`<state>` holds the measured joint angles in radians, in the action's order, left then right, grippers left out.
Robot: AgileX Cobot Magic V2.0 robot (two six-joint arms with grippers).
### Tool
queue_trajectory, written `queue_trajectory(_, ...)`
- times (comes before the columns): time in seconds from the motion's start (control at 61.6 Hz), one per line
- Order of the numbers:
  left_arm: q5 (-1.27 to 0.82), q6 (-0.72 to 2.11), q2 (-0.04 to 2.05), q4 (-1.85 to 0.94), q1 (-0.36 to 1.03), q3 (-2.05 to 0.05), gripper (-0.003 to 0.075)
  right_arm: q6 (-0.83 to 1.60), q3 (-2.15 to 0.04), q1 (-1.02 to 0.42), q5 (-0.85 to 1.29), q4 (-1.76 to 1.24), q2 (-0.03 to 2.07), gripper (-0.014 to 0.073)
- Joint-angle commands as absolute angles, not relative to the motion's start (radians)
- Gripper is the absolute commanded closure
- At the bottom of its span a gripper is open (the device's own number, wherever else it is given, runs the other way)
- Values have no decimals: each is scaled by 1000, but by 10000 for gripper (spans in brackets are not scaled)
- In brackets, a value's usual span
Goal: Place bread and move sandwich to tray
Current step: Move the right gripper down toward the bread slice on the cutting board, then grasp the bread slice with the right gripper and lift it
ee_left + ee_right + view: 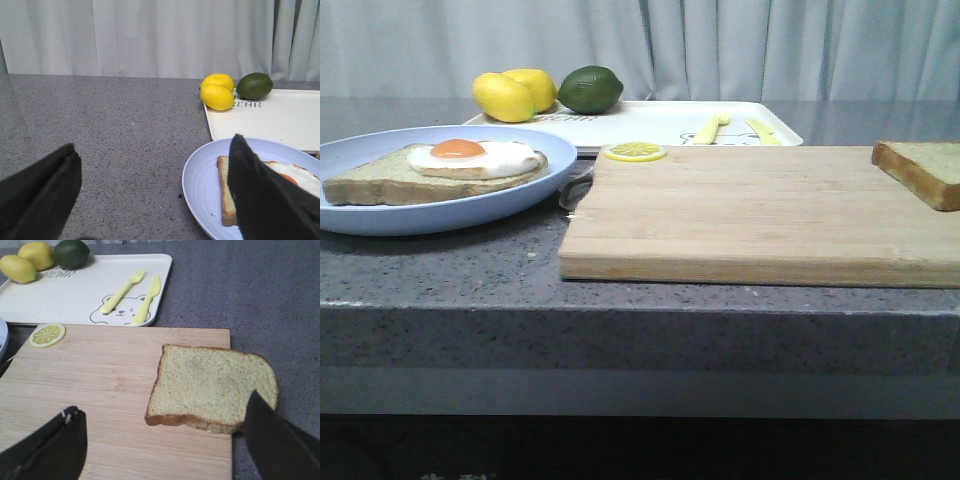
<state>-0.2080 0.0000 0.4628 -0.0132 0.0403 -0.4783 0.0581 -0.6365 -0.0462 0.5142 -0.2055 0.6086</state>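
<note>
The plain bread slice (pixel 212 390) lies on the right end of the wooden cutting board (pixel 100 390), overhanging its edge; it also shows at the far right in the front view (pixel 920 170). My right gripper (pixel 162 440) is open and empty, just short of the slice. The sandwich, a slice with a fried egg (pixel 470 158), sits on the round pale blue plate (pixel 380 215) at the left. My left gripper (pixel 155 190) is open and empty, beside the plate (pixel 205 175). The cream-white tray (pixel 650 122) lies behind the board. Neither gripper shows in the front view.
Two lemons (pixel 515 95) and a lime (pixel 590 88) sit at the tray's far left corner. A yellow fork (pixel 122 290) and knife (pixel 147 299) lie on the tray. A lemon slice (pixel 635 151) rests on the board's far left corner. A curtain hangs behind.
</note>
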Motion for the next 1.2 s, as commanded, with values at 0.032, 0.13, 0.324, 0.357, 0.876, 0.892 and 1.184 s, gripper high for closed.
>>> queue_trajectory(0.032,-122,0,474,-14,38,-515,171,47,-768,17,523,-183,729,-48)
queue_trajectory(0.13,-122,0,474,-14,38,-515,194,21,-856,99,553,-177,838,-48)
queue_trajectory(0.324,-122,0,474,-14,38,-515,230,0,-974,257,609,-179,1049,-48)
queue_trajectory(0.357,-122,0,474,-14,38,-515,231,0,-992,287,625,-182,1084,-48)
queue_trajectory(0.876,-122,0,474,-14,38,-515,231,400,-1103,438,796,-665,1457,-48)
queue_trajectory(0.892,-122,0,474,-14,38,-515,231,420,-1103,438,805,-688,1468,-48)
queue_trajectory(1.184,-122,0,474,-14,38,-515,231,501,-1103,438,849,-790,1532,-34)
